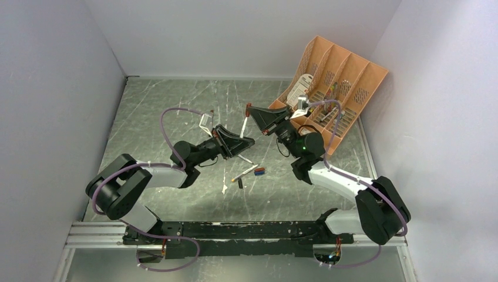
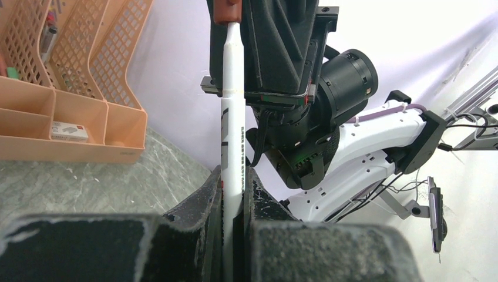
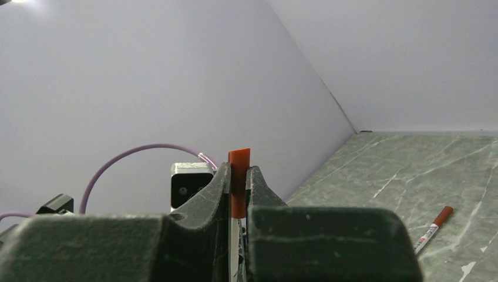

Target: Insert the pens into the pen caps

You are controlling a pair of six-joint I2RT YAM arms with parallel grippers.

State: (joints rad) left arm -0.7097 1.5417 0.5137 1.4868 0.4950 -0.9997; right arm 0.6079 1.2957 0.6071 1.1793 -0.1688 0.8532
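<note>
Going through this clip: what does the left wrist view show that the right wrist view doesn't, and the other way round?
Only the left wrist view: the orange tray, and the printed barrel of the white pen clamped upright in the left gripper.
Only the right wrist view: a loose red-capped pen lying on the table.
Both: the red cap pinched in the right gripper, sitting on the end of the white pen, and the grey-green tabletop.
</note>
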